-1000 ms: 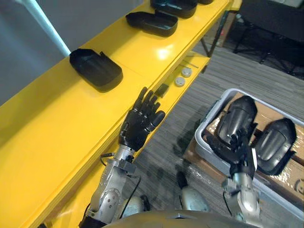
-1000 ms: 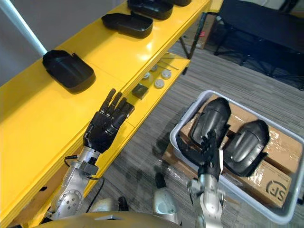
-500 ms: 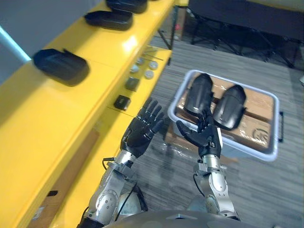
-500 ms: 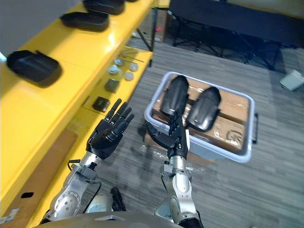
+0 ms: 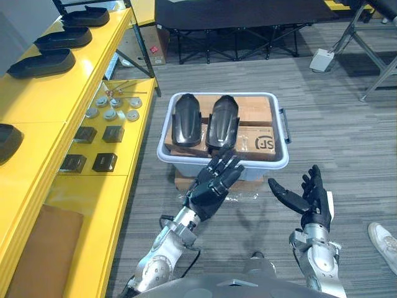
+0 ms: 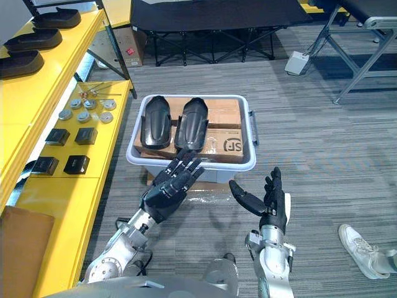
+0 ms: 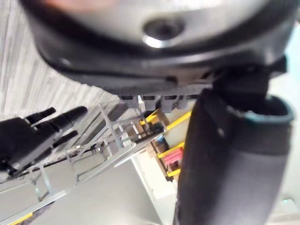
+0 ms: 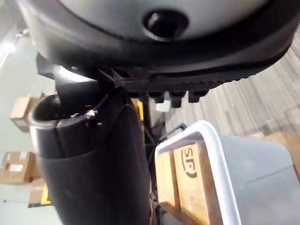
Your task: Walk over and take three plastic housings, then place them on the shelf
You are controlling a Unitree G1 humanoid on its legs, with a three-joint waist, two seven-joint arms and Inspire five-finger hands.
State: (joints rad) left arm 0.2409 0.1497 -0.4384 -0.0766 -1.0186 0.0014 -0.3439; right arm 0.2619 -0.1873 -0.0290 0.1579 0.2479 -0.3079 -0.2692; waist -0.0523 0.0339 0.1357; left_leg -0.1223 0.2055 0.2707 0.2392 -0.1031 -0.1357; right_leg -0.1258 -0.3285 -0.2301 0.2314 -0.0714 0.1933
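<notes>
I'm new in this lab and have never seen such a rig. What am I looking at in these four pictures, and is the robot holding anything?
This is a walking humanoid robot whose two arms end in dark hands. The two wide pictures come from a stereo camera on its head, looking down; the two close ones come from cameras on its wrists, so you see each hand's dark bulk from very near. Before it stands a grey bin with two black plastic housings lying side by side on cardboard boxes. On its left runs a yellow shelf with more black housings on top and small parts on a lower level. The left hand and the right hand are both open, raised in front of the bin, and hold nothing.
</notes>
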